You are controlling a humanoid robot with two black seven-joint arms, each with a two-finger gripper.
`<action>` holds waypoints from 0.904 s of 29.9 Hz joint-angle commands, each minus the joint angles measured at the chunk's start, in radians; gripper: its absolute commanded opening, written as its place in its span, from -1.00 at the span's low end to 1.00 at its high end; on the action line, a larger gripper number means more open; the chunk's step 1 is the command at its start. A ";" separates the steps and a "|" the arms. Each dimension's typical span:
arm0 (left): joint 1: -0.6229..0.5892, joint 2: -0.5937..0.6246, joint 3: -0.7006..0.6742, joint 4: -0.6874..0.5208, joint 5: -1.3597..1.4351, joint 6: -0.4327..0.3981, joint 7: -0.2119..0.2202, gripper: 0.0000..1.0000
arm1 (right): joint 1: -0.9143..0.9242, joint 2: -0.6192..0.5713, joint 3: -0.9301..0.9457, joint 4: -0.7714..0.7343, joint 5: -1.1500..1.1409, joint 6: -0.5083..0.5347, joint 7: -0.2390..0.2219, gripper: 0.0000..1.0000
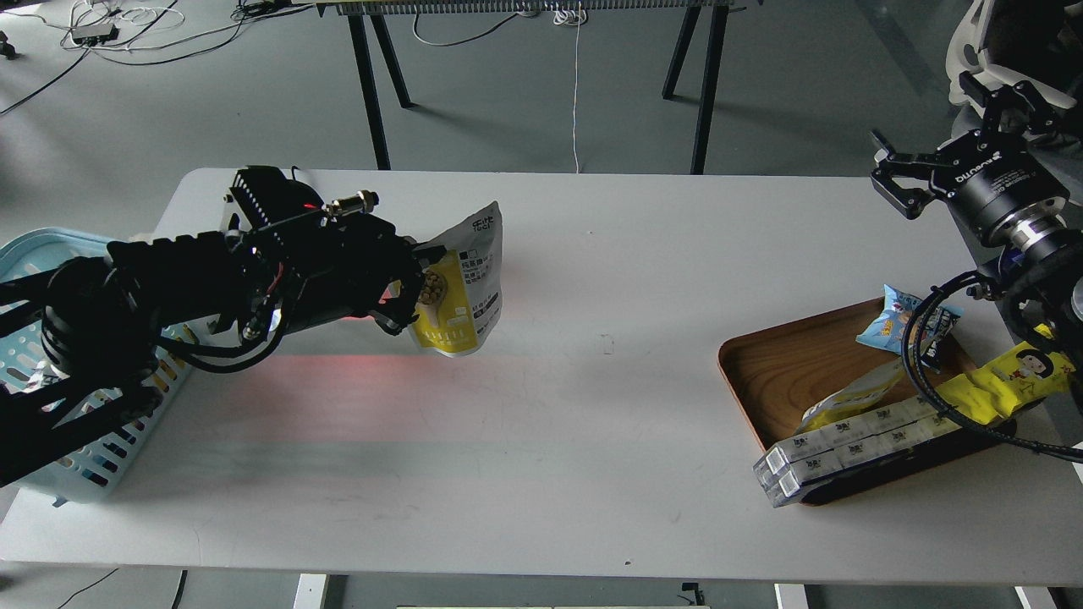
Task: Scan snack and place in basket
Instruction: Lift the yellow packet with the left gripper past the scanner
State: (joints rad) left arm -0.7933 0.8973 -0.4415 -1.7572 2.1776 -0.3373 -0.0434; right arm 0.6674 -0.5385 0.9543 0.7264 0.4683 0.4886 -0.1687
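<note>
My left gripper (412,292) is shut on the snack (464,292), a small pouch with a yellow lower front, a picture of nuts and a white top with dark text. It holds the pouch upright, lifted above the white table (592,406), left of centre. The light blue slotted basket (51,271) stands at the table's left edge, partly hidden behind my left arm. My right gripper (898,173) hangs open and empty above the table's far right edge.
A brown wooden tray (787,372) at the right front holds a small blue packet (898,317), a yellow packet with a cartoon child's face (1019,372), another yellow pouch and several clear boxes (846,448). A red glow lies on the table under my left arm.
</note>
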 commanded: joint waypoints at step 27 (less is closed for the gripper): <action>0.005 0.052 0.003 -0.001 -0.076 -0.034 0.019 -0.99 | 0.001 0.000 0.000 -0.001 -0.002 0.000 0.000 1.00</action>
State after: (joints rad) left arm -0.7886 0.9492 -0.4395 -1.7587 2.1043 -0.3697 -0.0239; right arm 0.6688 -0.5384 0.9541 0.7255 0.4666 0.4886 -0.1687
